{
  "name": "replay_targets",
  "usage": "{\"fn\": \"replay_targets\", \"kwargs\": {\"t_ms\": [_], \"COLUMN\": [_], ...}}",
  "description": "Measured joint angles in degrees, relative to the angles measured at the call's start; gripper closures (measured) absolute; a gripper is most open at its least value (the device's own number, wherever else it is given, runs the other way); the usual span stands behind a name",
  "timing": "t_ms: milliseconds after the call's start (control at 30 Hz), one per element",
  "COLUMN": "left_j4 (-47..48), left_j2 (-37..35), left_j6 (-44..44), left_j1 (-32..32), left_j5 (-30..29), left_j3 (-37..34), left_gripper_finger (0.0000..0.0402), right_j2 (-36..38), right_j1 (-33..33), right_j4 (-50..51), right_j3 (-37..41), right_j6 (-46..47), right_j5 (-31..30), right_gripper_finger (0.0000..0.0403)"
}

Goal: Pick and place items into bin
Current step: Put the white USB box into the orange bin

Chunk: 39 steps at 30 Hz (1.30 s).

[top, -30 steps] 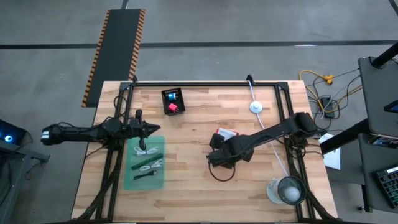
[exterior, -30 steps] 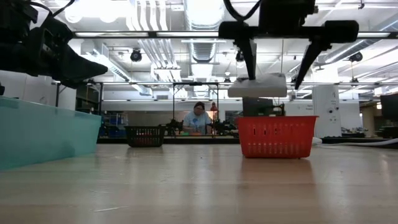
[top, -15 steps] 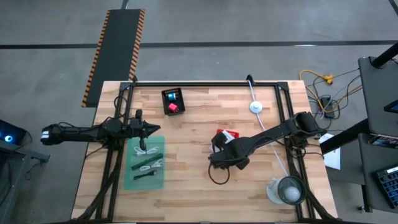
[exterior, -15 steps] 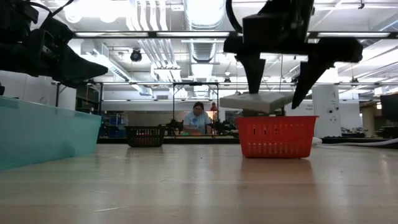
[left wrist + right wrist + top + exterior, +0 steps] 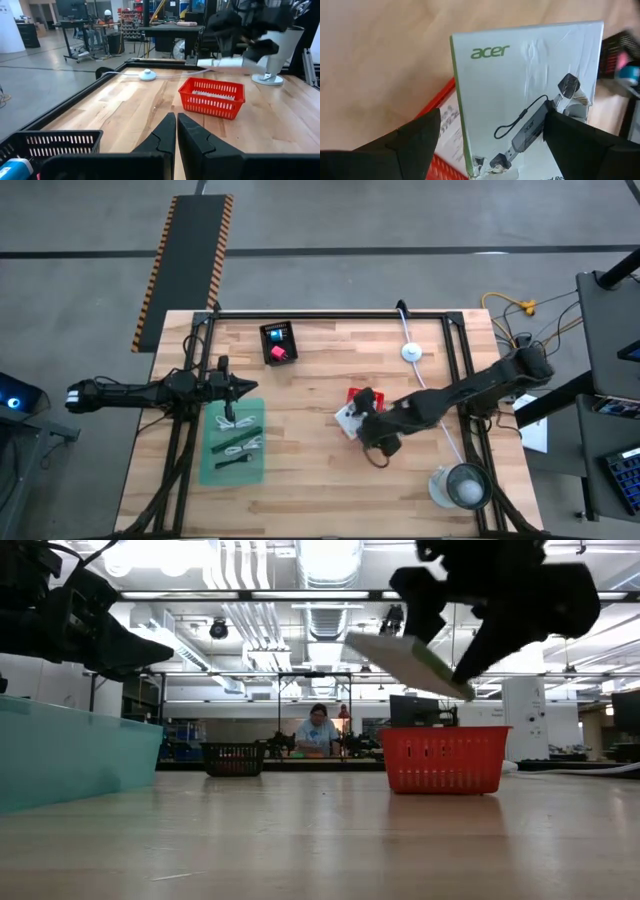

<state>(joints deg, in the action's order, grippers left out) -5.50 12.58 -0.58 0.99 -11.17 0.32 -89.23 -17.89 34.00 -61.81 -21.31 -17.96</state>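
Wooden table (image 5: 300, 470), right gripper (image 5: 362, 420) clamped on tilted white packet (image 5: 530, 95) printed "acer" with cable drawing, above red basket (image 5: 444, 759), left gripper (image 5: 175, 131) fingers together.

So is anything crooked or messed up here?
Yes. The white packet in the right gripper hangs tilted in the air above the red basket, one end dipping down. Its wrapping looks crinkled. The left gripper waits over the green bin.

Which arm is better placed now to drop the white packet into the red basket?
The right. Its claw holds the white packet in the air, tilted, right by the red basket. The left claw is shut, far off at the green bin.
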Motion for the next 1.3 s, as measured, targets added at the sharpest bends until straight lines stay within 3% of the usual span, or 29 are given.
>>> {"fn": "replay_targets", "kwargs": {"t_ms": [300, 433, 600, 733, 833, 933, 1000, 1100, 1167, 1233, 1300], "left_j4": [-0.02, -0.02, -0.02, -0.02, 0.02, -0.01, -0.04, -0.02, -0.02, 0.0, -0.15], "left_j2": [-0.06, -0.09, -0.02, -0.07, 0.0, -0.03, -0.09, -0.06, -0.06, -0.28, -0.28], "left_j6": [0.0, 0.0, -0.02, -0.02, -0.01, -0.01, 0.0, 0.0, 0.0, 0.0, 0.0], "left_j1": [0.0, 0.0, 0.0, 0.02, 0.02, 0.01, 0.0, 0.02, 0.01, 0.01, 0.0], "left_j5": [-0.33, -1.18, -1.37, -1.39, -1.46, -1.83, -2.93, -4.4, -4.79, -4.87, -4.97], "left_j3": [0.0, 0.0, 0.0, 0.0, 0.0, 0.0, 0.0, 0.0, 0.0, 0.0, 0.0], "left_gripper_finger": [0.04, 0.04, 0.04, 0.04, 0.04, 0.04, 0.04, 0.04, 0.04, 0.04, 0.04], "right_j2": [14.67, 16.11, 15.12, 15.08, 15.01, 15.01, 14.75, 14.17, 13.57, 12.85, 11.97], "right_j1": [0.26, 0.44, 0.57, 1.89, 2.78, 2.87, 3.15, 3.06, 3.63, 3.79, 4.62], "right_j4": [-18.01, -27.35, -40.38, -39.43, -36.33, -33.39, -32.12, -30.19, -29.17, -26.42, -25.63], "right_j3": [13.4, 18.93, 24.15, 25.63, 25.0, 23.43, 22.5, 21.69, 21.54, 21.27, 21.42], "right_j6": [4.79, 6.12, 14.94, 27.79, 37.37, 38.11, 37.15, 38.53, 34.61, 39.21, 37.32], "right_j5": [0.51, 0.87, 0.88, -3.82, -2.97, -2.87, 2.41, 0.16, 5.05, -2.59, 0.8], "right_gripper_finger": [0.0077, 0.0076, 0.0076, 0.0076, 0.0076, 0.0076, 0.0076, 0.0076, 0.0076, 0.0077, 0.0076]}}
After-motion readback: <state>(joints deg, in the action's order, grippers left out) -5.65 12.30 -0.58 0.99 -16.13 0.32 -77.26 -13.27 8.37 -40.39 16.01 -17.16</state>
